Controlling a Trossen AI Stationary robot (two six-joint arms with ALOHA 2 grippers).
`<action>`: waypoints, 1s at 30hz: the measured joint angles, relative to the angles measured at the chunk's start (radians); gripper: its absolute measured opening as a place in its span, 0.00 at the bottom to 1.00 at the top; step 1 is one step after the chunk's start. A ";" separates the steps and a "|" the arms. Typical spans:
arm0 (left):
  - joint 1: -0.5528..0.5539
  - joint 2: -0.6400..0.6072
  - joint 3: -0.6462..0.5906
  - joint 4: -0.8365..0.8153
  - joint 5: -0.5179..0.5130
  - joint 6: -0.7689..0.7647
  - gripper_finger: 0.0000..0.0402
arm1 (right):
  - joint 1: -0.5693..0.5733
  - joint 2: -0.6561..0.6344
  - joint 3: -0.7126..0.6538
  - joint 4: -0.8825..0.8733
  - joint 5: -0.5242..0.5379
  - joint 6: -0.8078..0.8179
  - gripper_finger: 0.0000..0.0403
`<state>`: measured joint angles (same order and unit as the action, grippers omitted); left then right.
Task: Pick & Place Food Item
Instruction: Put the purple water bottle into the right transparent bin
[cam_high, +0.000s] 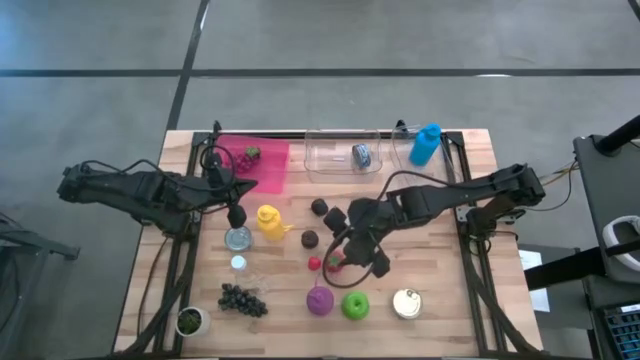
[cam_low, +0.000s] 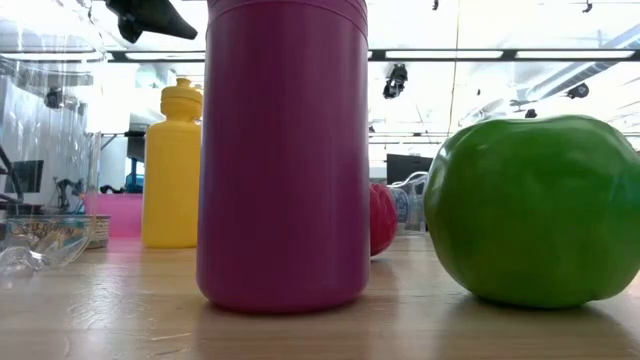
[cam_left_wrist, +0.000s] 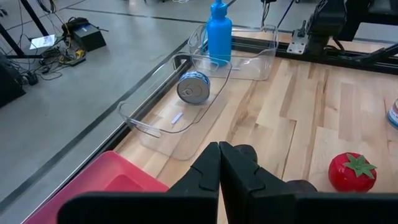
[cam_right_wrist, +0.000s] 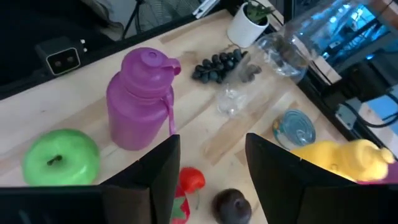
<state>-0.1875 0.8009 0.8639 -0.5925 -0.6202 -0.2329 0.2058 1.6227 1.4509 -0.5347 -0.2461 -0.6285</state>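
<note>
Right gripper fingers stand parted over the red strawberry mid-table, nothing held, left gripper shut and idle near the pink tray; risk: closing off-centre squirts the berry toward the purple bottle.

four bottles, two clear bins, perhaps three dark plums, one green apple

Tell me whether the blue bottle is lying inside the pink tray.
No, the blue bottle stands at the table's far edge inside the right-hand clear bin, away from the pink tray.
</note>
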 joint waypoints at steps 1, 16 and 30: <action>0.000 0.000 0.000 0.001 0.000 0.000 0.02 | 0.000 0.009 0.000 0.009 -0.001 0.000 0.43; 0.000 0.000 0.000 -0.013 0.000 -0.003 0.02 | 0.033 0.079 0.051 0.063 -0.032 0.058 0.39; 0.000 0.000 -0.001 -0.012 0.001 -0.003 0.02 | 0.075 0.112 0.052 0.150 -0.078 0.063 0.41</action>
<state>-0.1879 0.8013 0.8631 -0.6044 -0.6197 -0.2359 0.2812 1.7342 1.5031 -0.3843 -0.3244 -0.5653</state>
